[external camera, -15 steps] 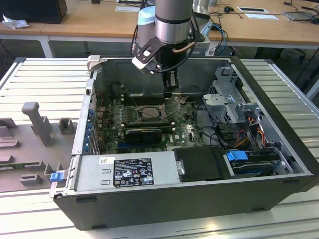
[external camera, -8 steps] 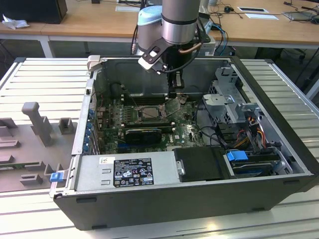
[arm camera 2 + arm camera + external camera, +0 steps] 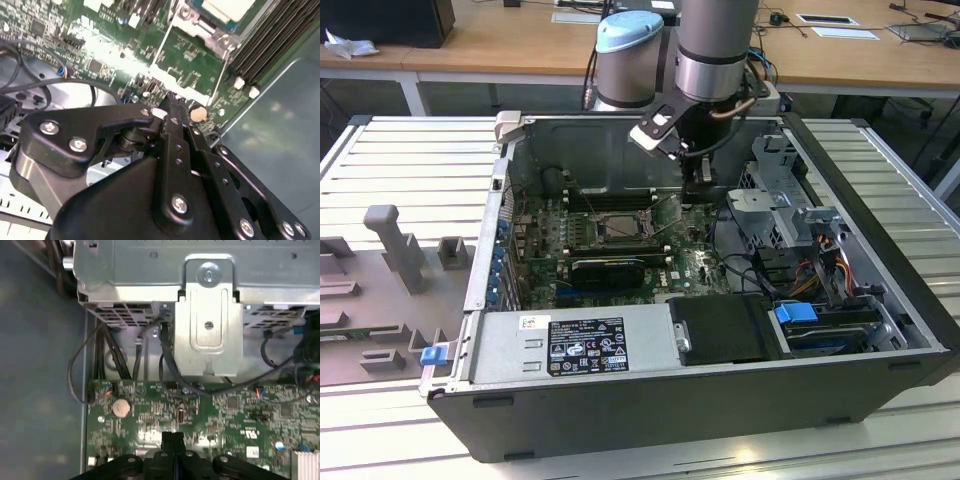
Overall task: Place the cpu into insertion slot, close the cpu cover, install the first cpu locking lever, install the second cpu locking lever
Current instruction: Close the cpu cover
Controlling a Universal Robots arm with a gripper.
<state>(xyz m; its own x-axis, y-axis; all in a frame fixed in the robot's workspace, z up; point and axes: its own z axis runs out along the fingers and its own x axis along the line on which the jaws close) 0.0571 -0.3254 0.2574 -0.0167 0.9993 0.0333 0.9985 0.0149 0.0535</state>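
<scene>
Open computer case (image 3: 650,405), jaws pressed together, empty, low over green board (image 3: 150,412)

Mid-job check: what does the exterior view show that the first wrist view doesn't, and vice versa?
Exterior view's extras: the whole open computer case, the insertion slot with its metal frame, the power supply, and the arm reaching in. First wrist view's extras: the coin cell battery on the board and the black cables running under the metal bracket. Shared: the green motherboard, that metal bracket, and the gripper, shut, close above the board.
</scene>
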